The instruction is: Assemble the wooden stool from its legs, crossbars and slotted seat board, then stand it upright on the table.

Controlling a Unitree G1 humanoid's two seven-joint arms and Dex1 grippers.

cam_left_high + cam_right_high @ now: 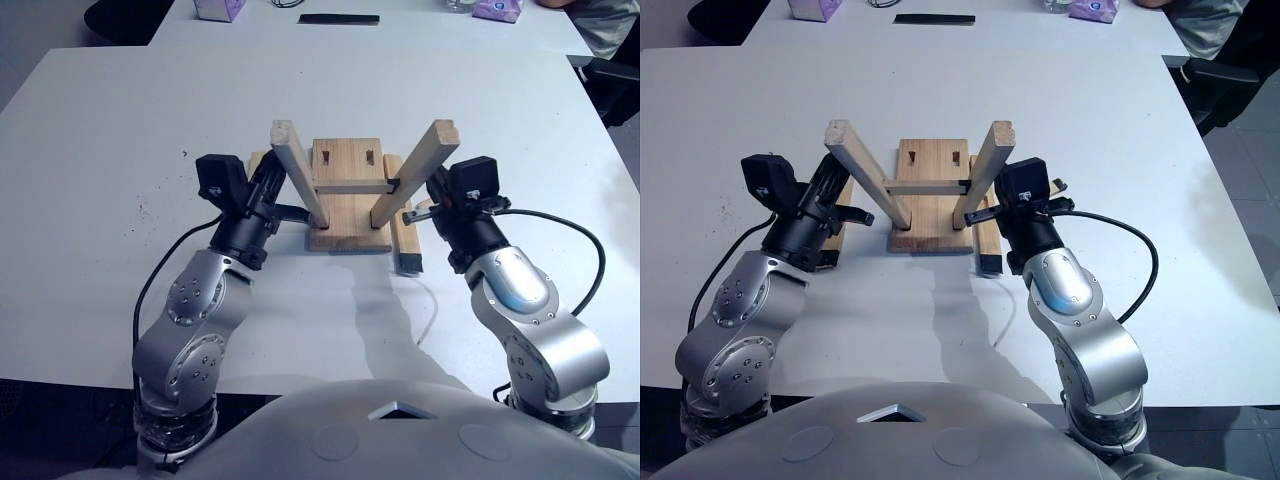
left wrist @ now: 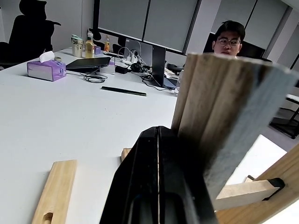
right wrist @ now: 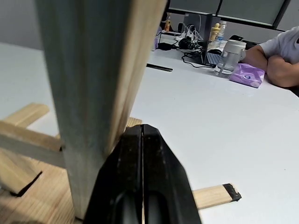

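White table [image 1: 120, 120], the broadest item, carried all the stool parts near its middle. Slotted seat board [image 1: 346, 215] lay flat at the table's centre, two open slots showing toward its far edge. Left leg [image 1: 300, 170] and right leg [image 1: 415, 175] stood in the board's near side, each leaning outward so the tops were well apart (bases close together on the board). One loose wooden bar [image 1: 405, 245], dark at its near end, lay flat just beside the board's right edge; a second loose wooden bar [image 2: 56, 191] lay flat on the table to the board's left, partly behind the left arm. Crossbar [image 1: 350, 186] ran level between the two standing legs, joining them about halfway up. Left gripper [image 1: 295, 212] sat high by the left leg, its black fingers [image 2: 145, 177] pressed together with only a thin seam between them, the leg just beside them. Right gripper [image 1: 412, 212] sat around the middle of the right leg, its fingers [image 3: 126, 177] likewise pressed together, the leg just beside. On a farther table were two tissue boxes [image 1: 218, 10] and a flat black strip [image 1: 338, 19].
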